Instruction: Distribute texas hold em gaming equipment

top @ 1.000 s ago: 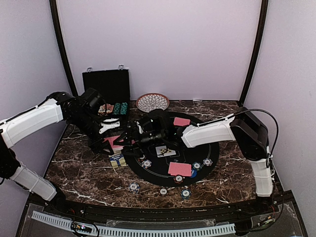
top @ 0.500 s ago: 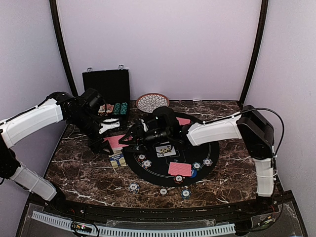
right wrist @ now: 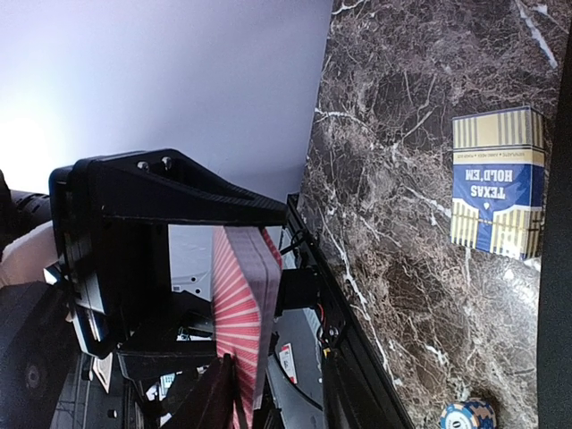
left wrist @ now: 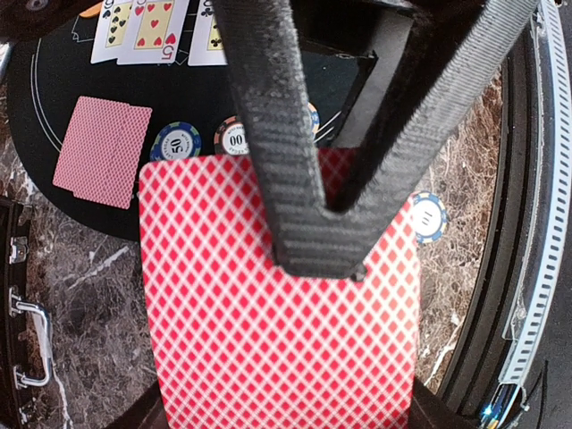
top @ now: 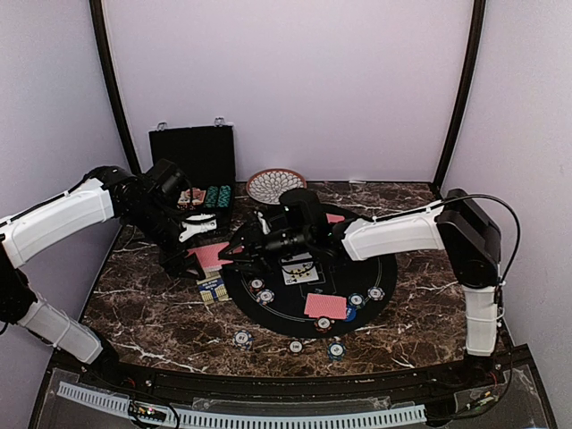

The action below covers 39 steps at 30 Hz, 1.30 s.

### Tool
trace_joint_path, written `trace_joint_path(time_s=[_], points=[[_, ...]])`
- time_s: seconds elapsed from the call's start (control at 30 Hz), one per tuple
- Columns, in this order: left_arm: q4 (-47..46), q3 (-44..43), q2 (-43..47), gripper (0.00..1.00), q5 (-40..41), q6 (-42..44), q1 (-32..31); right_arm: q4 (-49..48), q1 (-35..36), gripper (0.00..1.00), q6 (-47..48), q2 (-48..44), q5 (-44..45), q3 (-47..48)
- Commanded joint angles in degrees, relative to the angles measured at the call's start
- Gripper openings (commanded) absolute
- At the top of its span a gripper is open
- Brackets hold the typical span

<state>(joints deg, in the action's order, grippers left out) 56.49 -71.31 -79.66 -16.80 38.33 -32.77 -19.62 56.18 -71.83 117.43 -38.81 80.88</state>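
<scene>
My left gripper [top: 195, 257] [left wrist: 281, 416] is shut on a deck of red-backed cards [top: 213, 256] [left wrist: 277, 340], held above the table's left side. My right gripper [top: 231, 253] [right wrist: 281, 402] reaches in from the right. Its fingers [left wrist: 304, 214] lie over the deck's top card, jaws part-way closed with a gap beside the deck's edge [right wrist: 243, 304]. Face-up cards [top: 299, 273] [left wrist: 147, 27] and red-backed cards [top: 324, 306] [top: 329, 219] lie on the black mat [top: 393, 268]. Striped chips [top: 266, 296] [top: 242, 338] [top: 336, 349] sit on and before it.
A blue and gold Texas Hold'em box [top: 211, 288] [right wrist: 498, 183] lies under the deck. The black hinged case [top: 194, 161] stands open at the back left, next to the patterned dish [top: 275, 185]. The table's black front rail [top: 295, 384] runs along the near edge.
My right arm has shifted a little to the right and back while its jaws narrowed at the deck. The left arm and its deck have stayed put.
</scene>
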Motion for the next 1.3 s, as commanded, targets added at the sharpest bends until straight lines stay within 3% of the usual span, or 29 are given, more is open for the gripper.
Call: trace_joint_path(time_s=[0.0, 0.63, 0.9, 1.27], points=[[-0.89, -0.09, 1.82, 0.0, 0.12, 0.42, 0.09, -1.99, -0.24, 0.28, -0.52, -2.92, -0.63, -1.35], [-0.92, 0.73, 1.76, 0.0, 0.77, 0.43, 0.12, -0.49, -1.74, 0.01, 0.35, -5.12, -1.0, -3.85], [-0.92, 0.95, 1.85, 0.0, 0.96, 0.52, 0.08, -1.2, -4.07, 0.0, 0.24, -8.52, -1.11, -7.85], [-0.72, 1.03, 1.86, 0.0, 0.94, 0.61, 0.09, -1.32, -12.43, 0.0, 2.28, -18.53, -1.36, -20.45]])
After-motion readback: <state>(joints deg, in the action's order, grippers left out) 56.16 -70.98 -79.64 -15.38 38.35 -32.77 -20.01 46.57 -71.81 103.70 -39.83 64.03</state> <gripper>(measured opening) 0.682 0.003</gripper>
